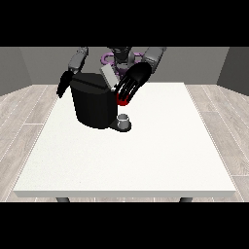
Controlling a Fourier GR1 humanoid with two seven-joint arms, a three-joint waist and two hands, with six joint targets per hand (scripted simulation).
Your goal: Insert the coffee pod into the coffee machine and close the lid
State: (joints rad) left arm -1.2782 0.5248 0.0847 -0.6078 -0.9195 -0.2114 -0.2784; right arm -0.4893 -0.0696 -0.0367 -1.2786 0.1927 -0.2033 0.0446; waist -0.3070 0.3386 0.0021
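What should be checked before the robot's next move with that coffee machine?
1. Machine upright on the table: ok.
2. Lid raised, so not yet closed: not ok.
3. Pod in the machine: cannot tell; a grey thing sits at the machine's base.
4. Hand at the view's right near the lid, fingers straight: ok.
5. Hand at the view's left beside the machine, holding nothing visible: ok.
6. A red thing at the machine below the fingers: cannot tell what.
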